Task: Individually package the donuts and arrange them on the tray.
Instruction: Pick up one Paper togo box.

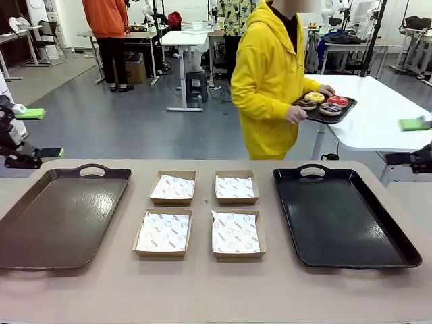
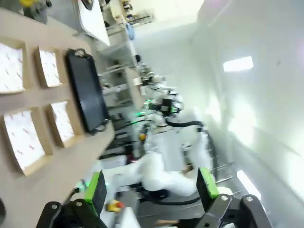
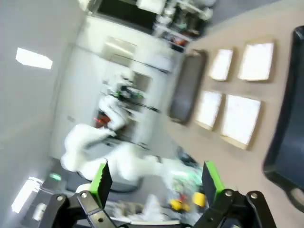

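left tool [image 1: 39, 133] agape (sideways), right tool [image 1: 409, 142] — likewise

Boxes [image 1: 162, 254] between left tray [image 1: 61, 216] and right tray [image 1: 341, 216], donuts [image 1: 330, 106] behind

Bright, even overhead light, sheen on the brown tray [image 1: 61, 216], blurred, tilted wrist views.

Front view: the donuts [image 1: 325, 103] on the carried tray [image 1: 339, 117] are clear enough to tell toppings, and the nearest is not hidden behind the person's hand [image 1: 295, 115]. The left gripper [image 1: 39, 133] and right gripper [image 1: 413, 142] are cropped at the side edges. Wrist views: blurred throughout, so the print on the paper-lined boxes [image 2: 23, 140] is unreadable.
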Available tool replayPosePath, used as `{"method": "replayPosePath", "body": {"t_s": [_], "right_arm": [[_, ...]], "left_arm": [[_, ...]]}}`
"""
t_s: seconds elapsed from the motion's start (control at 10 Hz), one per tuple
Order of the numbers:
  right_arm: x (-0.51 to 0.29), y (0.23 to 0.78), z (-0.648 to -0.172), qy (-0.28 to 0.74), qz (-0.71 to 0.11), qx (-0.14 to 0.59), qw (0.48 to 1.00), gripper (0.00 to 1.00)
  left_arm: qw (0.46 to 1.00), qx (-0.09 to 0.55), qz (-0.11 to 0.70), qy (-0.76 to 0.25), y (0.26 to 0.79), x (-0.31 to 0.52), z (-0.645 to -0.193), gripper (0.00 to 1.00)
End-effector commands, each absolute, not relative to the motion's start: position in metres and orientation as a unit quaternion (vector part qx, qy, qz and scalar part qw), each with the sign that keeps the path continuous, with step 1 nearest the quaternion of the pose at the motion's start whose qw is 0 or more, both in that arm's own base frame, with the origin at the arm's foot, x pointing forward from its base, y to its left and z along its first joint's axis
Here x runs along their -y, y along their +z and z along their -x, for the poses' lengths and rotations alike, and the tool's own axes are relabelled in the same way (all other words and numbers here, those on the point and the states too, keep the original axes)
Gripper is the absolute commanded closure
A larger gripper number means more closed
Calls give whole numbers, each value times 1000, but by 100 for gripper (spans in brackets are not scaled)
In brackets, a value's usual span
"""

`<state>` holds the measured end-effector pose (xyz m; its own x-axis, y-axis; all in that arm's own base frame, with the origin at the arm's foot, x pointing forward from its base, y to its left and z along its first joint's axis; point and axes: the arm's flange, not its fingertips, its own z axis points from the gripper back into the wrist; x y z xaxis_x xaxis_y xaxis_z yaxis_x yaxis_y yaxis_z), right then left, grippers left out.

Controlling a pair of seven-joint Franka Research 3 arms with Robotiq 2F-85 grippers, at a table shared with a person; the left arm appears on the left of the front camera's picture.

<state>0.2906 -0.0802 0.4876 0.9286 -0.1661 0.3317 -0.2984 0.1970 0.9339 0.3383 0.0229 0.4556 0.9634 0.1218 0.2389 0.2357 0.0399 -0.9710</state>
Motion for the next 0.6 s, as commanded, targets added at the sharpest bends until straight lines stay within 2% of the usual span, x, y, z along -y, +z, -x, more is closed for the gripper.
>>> {"method": "replayPosePath", "body": {"t_s": [0.0,0.2,0.5], "right_arm": [[72,448,-269,-23,-685,170,708,0],[78,432,-271,-5,-671,146,727,0],[87,398,-271,-14,-614,103,782,0]], "left_arm": [[732,83,676,21,444,-36,-342,0],[738,78,669,42,435,-60,-335,0],[750,72,655,60,423,-75,-331,0]]}}
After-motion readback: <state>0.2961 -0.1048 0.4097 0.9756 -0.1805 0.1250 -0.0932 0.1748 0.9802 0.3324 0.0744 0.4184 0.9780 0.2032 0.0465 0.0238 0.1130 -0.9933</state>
